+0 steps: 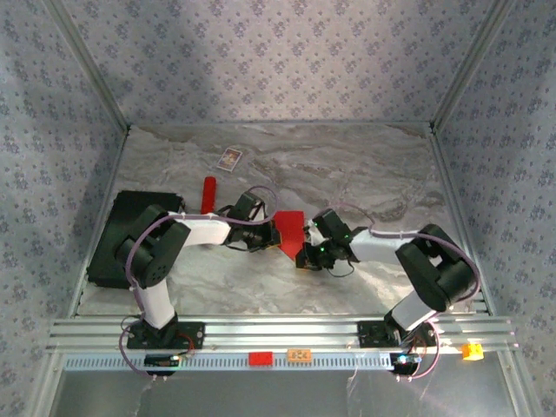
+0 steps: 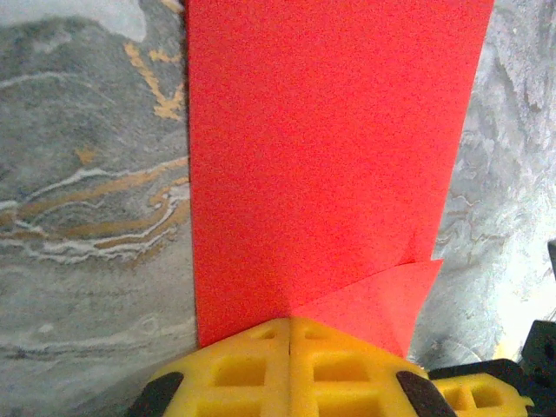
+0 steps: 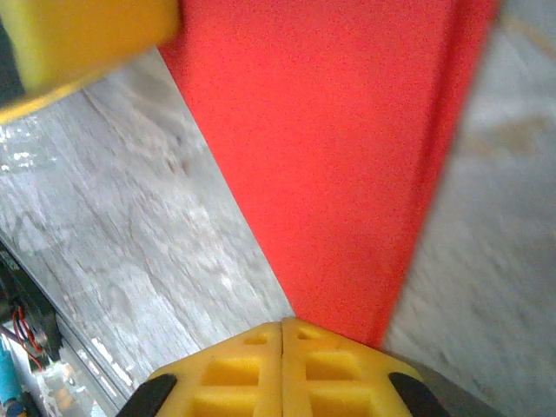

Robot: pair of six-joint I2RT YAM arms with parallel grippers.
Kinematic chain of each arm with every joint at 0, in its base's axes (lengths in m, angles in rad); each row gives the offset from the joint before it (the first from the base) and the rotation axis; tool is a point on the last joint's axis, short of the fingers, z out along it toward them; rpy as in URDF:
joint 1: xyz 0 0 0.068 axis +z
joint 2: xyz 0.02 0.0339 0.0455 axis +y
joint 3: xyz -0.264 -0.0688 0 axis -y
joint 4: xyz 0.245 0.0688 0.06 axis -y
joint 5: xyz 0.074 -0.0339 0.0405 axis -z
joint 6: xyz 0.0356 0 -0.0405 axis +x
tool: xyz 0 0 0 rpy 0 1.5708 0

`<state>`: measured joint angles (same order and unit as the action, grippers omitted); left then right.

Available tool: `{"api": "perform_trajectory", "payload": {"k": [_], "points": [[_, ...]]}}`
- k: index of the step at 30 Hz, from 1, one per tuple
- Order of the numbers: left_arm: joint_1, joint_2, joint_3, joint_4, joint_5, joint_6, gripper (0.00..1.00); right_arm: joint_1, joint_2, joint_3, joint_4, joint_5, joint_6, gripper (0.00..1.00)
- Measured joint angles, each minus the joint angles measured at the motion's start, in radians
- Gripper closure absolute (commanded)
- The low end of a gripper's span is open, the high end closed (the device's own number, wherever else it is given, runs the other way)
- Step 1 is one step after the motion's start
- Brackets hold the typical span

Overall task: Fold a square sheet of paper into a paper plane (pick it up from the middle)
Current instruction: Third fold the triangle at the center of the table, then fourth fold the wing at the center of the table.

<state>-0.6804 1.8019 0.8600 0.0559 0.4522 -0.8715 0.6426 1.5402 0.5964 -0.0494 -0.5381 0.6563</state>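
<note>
Robot test booth; patterned walls (image 1: 287,61), marble-look tabletop (image 1: 347,174), aluminium rail (image 1: 287,330)

Soft, even light; right-wrist motion blur across the square sheet of paper (image 3: 347,156).

red paper (image 2: 321,148), grey-tan marbled tbl (image 2: 87,217)

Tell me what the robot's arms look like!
The left arm and the right arm each have chunky black round joints, white tube links and thin purple cables looping alongside. The left tool and the right tool have bright yellow plastic fingers with square cut-out pockets and black patches.
</note>
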Motion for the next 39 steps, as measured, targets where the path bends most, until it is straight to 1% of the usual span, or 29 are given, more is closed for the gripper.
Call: {"api": "perform_trajectory", "payload": {"k": [5, 8, 10, 12, 14, 16, 20, 23, 26, 27, 34, 39], "points": [[0.000, 0.000, 0.000, 0.003, 0.003, -0.004, 1.00, -0.031, -0.095, -0.096, 0.012, -0.001, 0.001, 0.92], [-0.003, 0.000, -0.010, 0.025, 0.004, -0.028, 1.00, -0.053, -0.143, -0.122, 0.004, 0.010, 0.003, 0.91], [-0.010, -0.002, -0.026, 0.061, 0.003, -0.057, 1.00, -0.064, -0.198, -0.123, -0.013, 0.038, 0.009, 0.89], [-0.026, -0.006, -0.040, 0.093, -0.001, -0.087, 1.00, -0.069, -0.253, -0.119, -0.026, 0.076, 0.011, 0.82], [-0.050, -0.014, -0.055, 0.109, -0.012, -0.112, 0.99, -0.075, -0.295, -0.110, -0.042, 0.123, 0.009, 0.79], [-0.071, -0.031, -0.068, 0.109, -0.028, -0.127, 0.95, -0.086, -0.313, -0.097, -0.053, 0.167, 0.011, 0.72], [-0.088, -0.086, -0.082, 0.081, -0.063, -0.129, 0.85, -0.104, -0.303, -0.081, -0.051, 0.210, 0.021, 0.59], [-0.084, -0.145, -0.082, 0.070, -0.097, -0.121, 0.79, -0.105, -0.266, -0.064, -0.043, 0.210, 0.021, 0.58], [-0.068, -0.188, -0.082, 0.068, -0.114, -0.106, 0.77, -0.105, -0.220, -0.049, -0.021, 0.201, 0.021, 0.59], [-0.060, -0.193, -0.082, 0.067, -0.114, -0.102, 0.76, -0.106, -0.204, -0.043, -0.013, 0.195, 0.020, 0.61], [0.034, -0.194, -0.098, 0.063, -0.101, -0.090, 0.73, -0.106, -0.135, 0.000, 0.014, 0.148, 0.015, 0.61], [0.045, -0.194, -0.098, 0.055, -0.096, -0.087, 0.72, -0.108, -0.146, 0.015, 0.000, 0.156, 0.005, 0.61]]}}
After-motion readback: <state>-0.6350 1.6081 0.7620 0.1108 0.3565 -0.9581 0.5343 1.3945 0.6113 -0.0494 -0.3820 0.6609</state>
